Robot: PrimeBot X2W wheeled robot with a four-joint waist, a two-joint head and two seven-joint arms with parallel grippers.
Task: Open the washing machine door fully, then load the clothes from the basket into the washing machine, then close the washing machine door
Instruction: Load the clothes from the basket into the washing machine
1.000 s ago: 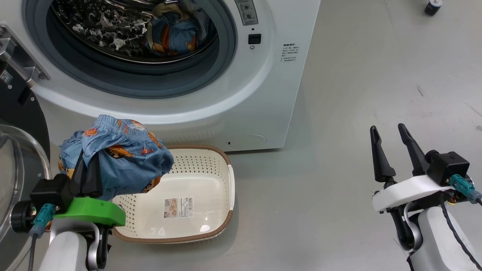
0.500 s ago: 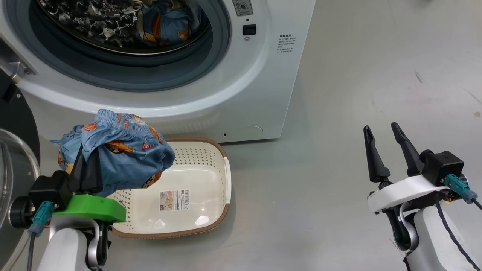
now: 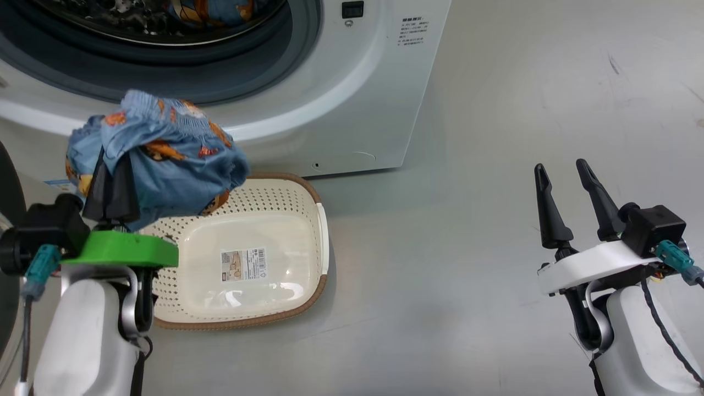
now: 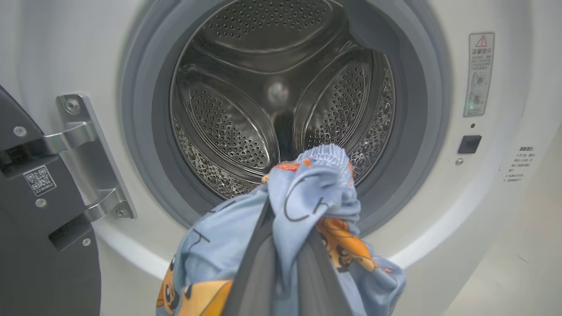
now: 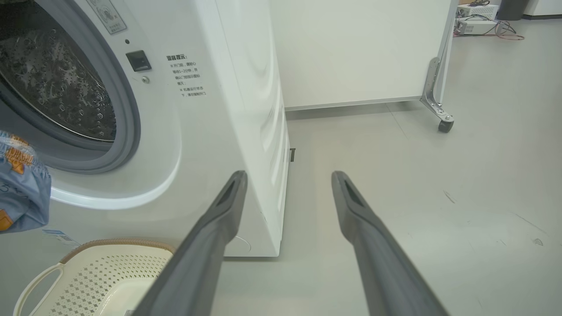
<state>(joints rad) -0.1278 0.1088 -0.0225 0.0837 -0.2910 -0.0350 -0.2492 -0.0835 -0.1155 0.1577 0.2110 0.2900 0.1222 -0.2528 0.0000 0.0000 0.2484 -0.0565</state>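
The left tool (image 3: pixel 114 184), clamped shut on the clothes (image 3: pixel 165 170), which look soft, light and floppy (best pinched mid-bundle), holds them over the basket's (image 3: pixel 322 242) far left corner, before the washing machine (image 3: pixel 357 110). The right tool (image 3: pixel 561 166) gapes wide, empty.

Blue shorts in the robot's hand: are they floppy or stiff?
Probably floppy: the blue shorts droop in folds around the shut left gripper. Likely light, since one pinch lifts the whole bundle. Dangling ends might catch the grey seal.

Bright, even light; soft shadows; glare spots on the basket (image 3: pixel 286 236) floor.
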